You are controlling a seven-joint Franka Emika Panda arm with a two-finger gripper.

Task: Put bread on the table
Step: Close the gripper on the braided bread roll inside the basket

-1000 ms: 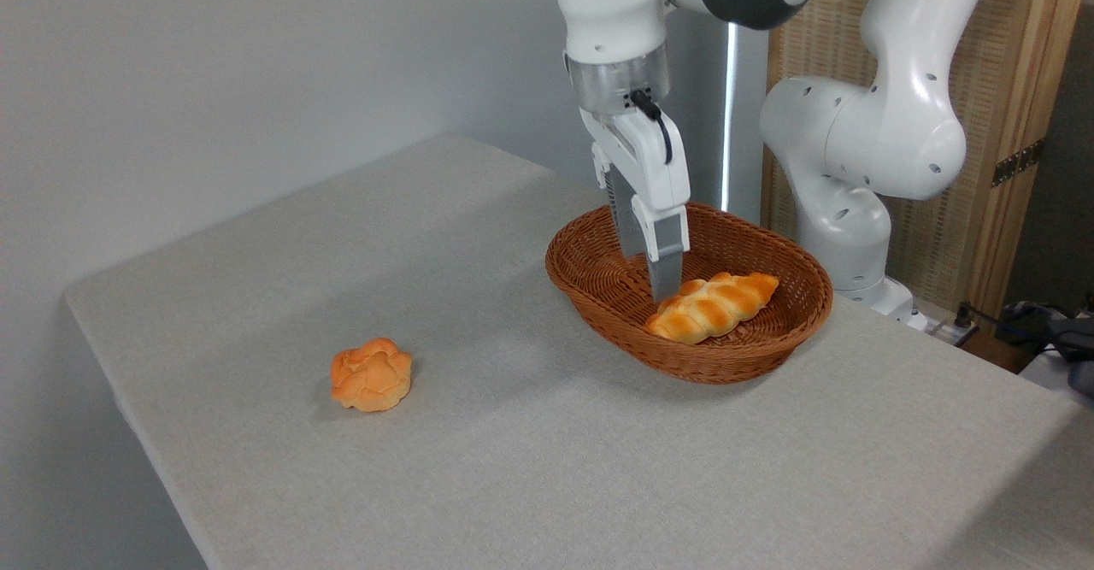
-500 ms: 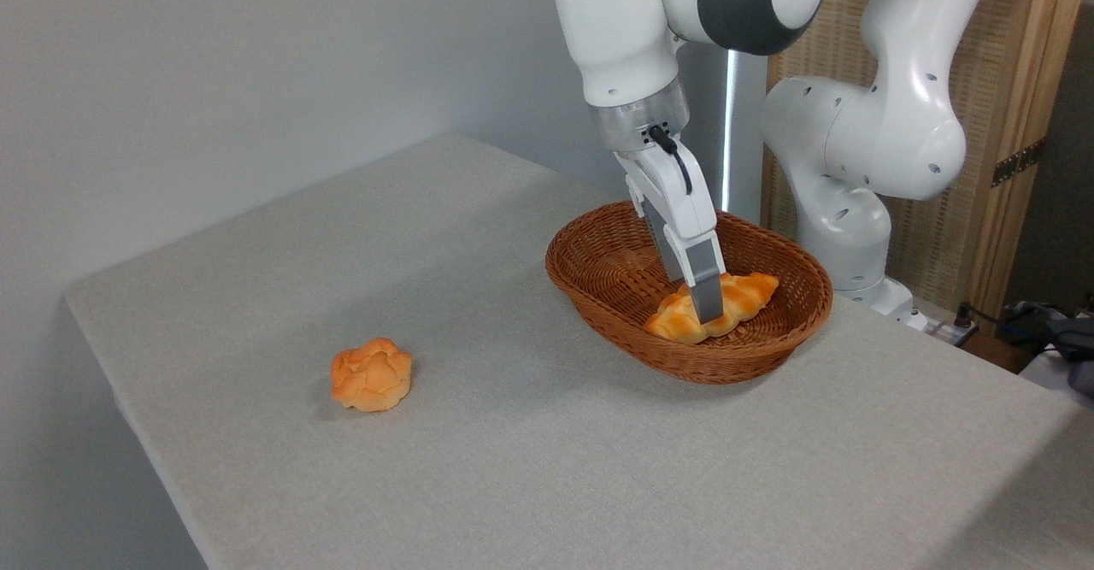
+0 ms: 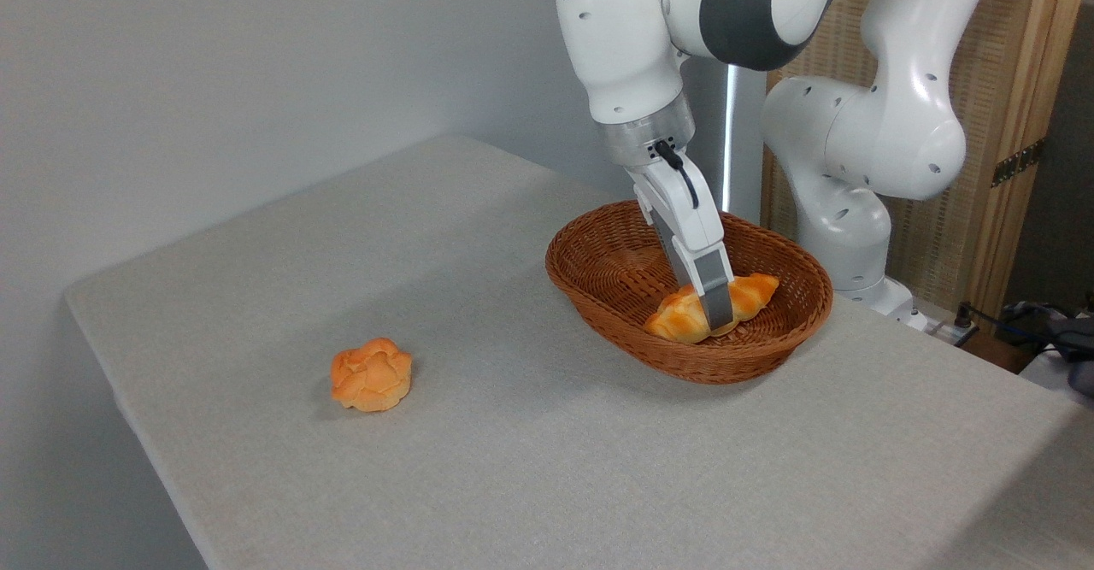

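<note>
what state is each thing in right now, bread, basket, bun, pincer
bread: lying in the basket, not lifted, pincer down across its middle
basket: upright on the table, holding only the bread
bun: resting on the table, apart from the basket, untouched
pincer: lowered into the basket at the bread; one finger shows in front of the loaf, so whether it has closed cannot be told

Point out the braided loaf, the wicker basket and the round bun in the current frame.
braided loaf (image 3: 675, 320): fixed camera, on its left end, clear of the finger.
wicker basket (image 3: 590, 292): fixed camera, on its left wall.
round bun (image 3: 371, 374): fixed camera, on its middle.
</note>
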